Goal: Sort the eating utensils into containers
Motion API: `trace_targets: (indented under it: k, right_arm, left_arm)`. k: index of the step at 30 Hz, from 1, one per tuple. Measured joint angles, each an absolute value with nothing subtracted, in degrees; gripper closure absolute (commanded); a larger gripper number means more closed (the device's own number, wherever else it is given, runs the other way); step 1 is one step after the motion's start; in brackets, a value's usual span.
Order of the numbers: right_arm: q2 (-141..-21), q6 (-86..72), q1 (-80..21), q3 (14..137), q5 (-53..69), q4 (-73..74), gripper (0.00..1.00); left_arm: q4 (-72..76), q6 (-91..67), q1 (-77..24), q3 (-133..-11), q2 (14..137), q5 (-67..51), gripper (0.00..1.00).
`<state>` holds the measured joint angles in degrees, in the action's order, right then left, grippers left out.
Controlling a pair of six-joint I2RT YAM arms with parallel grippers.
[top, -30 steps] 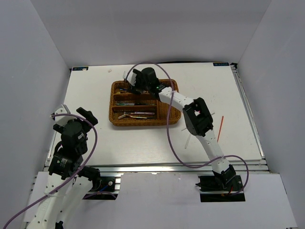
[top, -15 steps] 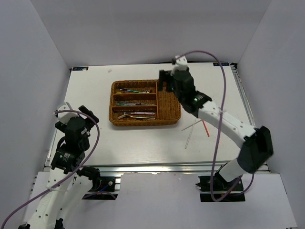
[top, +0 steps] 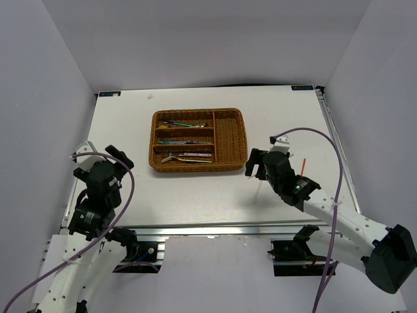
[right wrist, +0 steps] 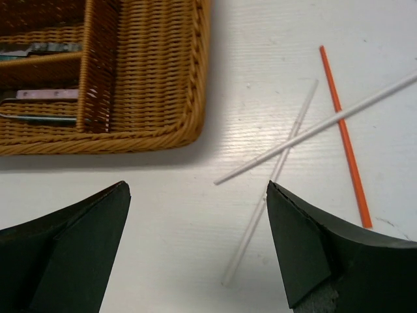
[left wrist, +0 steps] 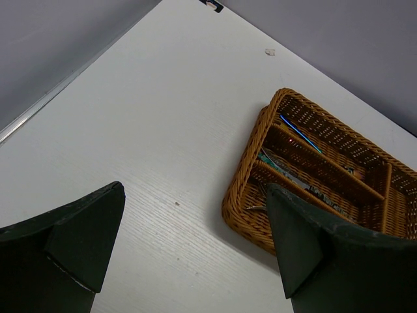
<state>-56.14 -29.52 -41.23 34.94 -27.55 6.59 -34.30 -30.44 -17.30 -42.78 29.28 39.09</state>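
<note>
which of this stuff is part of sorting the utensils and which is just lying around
Part of the job:
- wicker tray
- cutlery already in its slots
- white chopsticks, two, crossed on the table beside the tray
- orange chopstick, next to them

Just lying about:
- small white scrap near the table's far edge
- dark tag at the far left corner

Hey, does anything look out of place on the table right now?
Yes. Loose on the table outside the wicker tray, one white chopstick crosses a second white chopstick and an orange chopstick, all unsorted.
</note>
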Motion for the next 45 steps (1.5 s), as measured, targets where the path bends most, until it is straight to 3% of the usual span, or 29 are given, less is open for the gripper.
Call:
trace_targets:
  k: [7,17,32,45]
  right_arm:
    - [-54.48,-31.44,-41.23,37.76,-30.5,17.12,0.11]
    - [-55.29,-31.62,-41.23,38.26,-33.28,24.34,0.11]
    - [-58.98,-33.95,-41.23,37.56,-30.46,26.52,0.11]
    - [-55.24,-37.58,-41.23,32.8,-30.11,28.73,0.11]
  left_arm:
    - [-34.33,-30.44,-17.23,-42.78,28.45,39.72,0.02]
    - [-36.69,-29.5,-17.19,-43.97,37.17,40.01,0.02]
    - [-36.47,-28.27,-17.19,-43.97,34.92,40.07,0.02]
    - [-36.1,-28.21,-17.19,-43.94,35.14,40.05,0.02]
